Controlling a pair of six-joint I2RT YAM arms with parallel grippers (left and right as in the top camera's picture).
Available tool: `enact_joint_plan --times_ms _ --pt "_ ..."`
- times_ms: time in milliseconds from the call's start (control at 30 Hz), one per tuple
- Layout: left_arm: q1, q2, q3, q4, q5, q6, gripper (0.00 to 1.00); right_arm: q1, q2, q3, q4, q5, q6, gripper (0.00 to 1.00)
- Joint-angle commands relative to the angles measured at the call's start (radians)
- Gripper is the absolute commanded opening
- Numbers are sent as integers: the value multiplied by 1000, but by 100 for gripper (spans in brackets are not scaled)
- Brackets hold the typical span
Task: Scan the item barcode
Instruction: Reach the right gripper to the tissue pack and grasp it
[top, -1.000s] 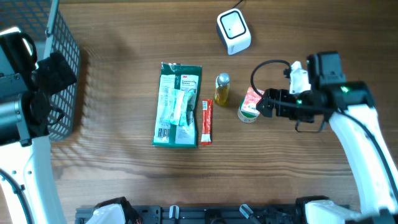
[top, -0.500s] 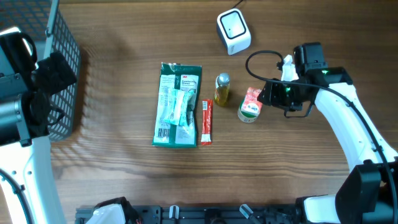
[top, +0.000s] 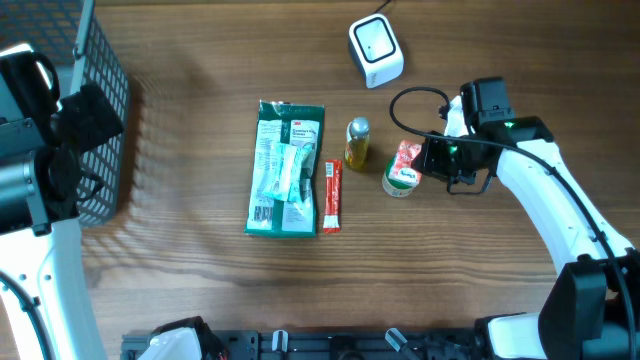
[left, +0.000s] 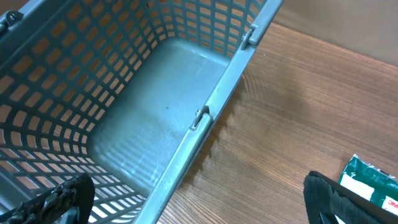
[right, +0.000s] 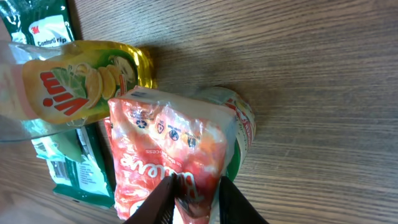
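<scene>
Pinching the near end of the red pouch (right: 166, 155) from both sides, the right gripper (right: 193, 208) shows at the bottom edge of the right wrist view, its fingers (right: 231, 202) pressed against the wrapper. The pouch lies right of the frame's centre in the overhead view, on top of a green-and-white tub (top: 398, 184) that peeks out at its lower side. Just left of the pouch lies a small yellow bottle (top: 356, 143) with a grey cap. Further left come a thin red sachet (top: 332, 196) and then a large green pack (top: 286, 168), side by side, lengthwise up and down the frame. The white scanner (top: 375, 50) sits near the top edge, above the bottle and well apart from the pouch.

The left gripper (left: 196, 210) hangs over the rim of the grey mesh basket (left: 205, 118) at the far left of the table. Its dark fingertips (left: 59, 202) stand wide apart in the lower corners of the left wrist view, with nothing between them. A corner of the green pack shows at that view's lower right.
</scene>
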Motion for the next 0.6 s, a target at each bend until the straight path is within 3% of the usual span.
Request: enact_joint_plan --times_ms 0,67,433,567 --pt "4 3 3 3 2 12 100 5 10 -12 2 -7 8 15" --pt "4 3 3 3 2 12 100 5 9 -12 2 -8 8 4" --pt "4 3 3 3 2 12 100 -105 -25 66 -84 8 -208 4" --pt "4 3 3 3 2 12 100 -120 -25 64 -109 122 -276 4"
